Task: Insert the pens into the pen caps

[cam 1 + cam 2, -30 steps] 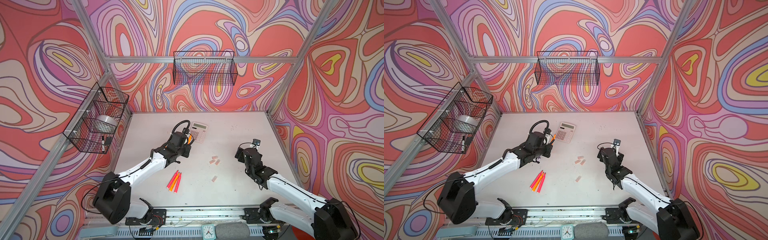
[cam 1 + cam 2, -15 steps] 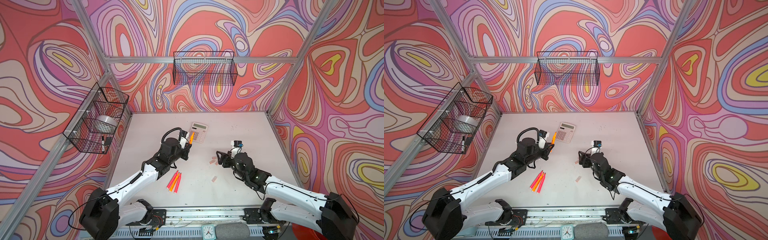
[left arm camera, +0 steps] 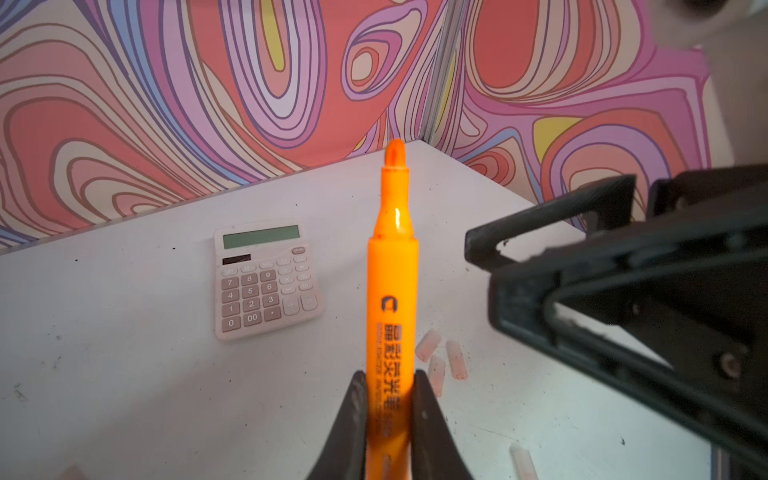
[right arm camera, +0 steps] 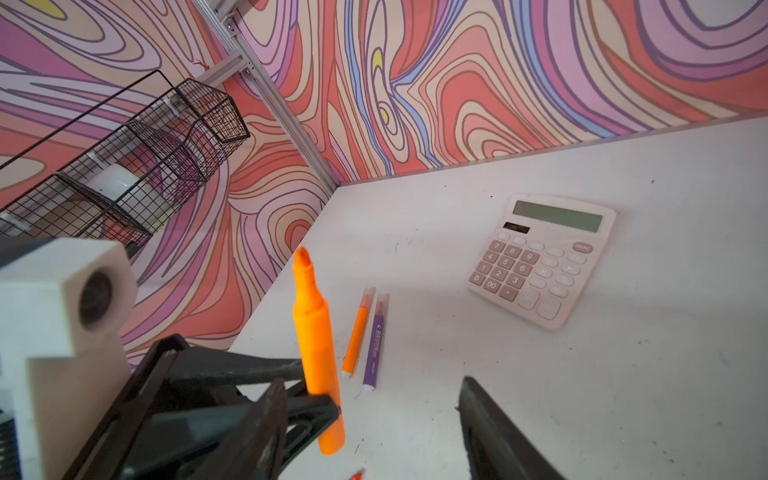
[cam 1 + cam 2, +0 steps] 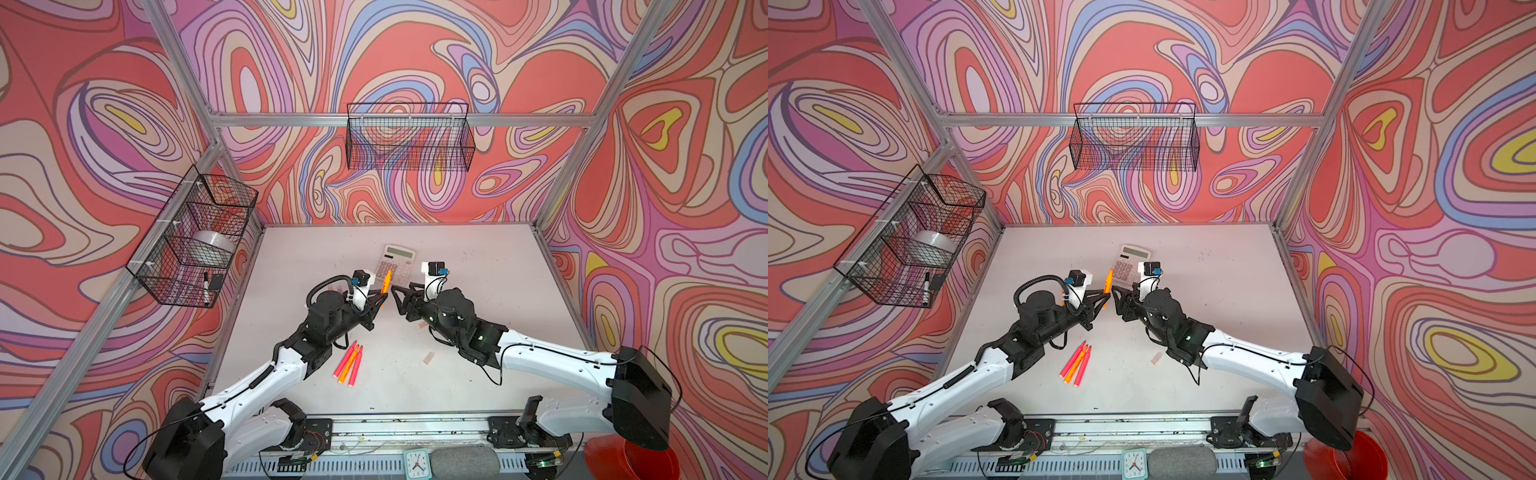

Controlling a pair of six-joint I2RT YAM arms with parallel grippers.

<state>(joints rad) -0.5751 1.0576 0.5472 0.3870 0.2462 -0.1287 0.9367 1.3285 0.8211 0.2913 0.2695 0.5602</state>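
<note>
My left gripper [image 3: 390,399] is shut on an orange pen [image 3: 392,291] and holds it upright, bare tip up, above the table's middle [image 5: 387,280]. My right gripper [image 4: 372,382] faces it from the right, open and empty, with the pen just in front near one finger. Three pens [image 5: 349,365], two pink and an orange, lie together under the left arm. An orange pen [image 4: 357,332] and a purple pen [image 4: 374,340] lie side by side with translucent caps on. Three loose pen caps [image 3: 436,357] lie below the held pen; another cap [image 5: 429,357] lies by the right arm.
A pale calculator [image 5: 395,264] lies just behind both grippers. Wire baskets hang on the left wall [image 5: 195,237], holding a tape roll and a marker, and on the back wall [image 5: 409,137]. A small clock [image 5: 415,463] stands at the front rail.
My right arm has swung in from the right side to the middle, tip to tip with the left gripper. My left gripper has shifted slightly right with the orange pen.
</note>
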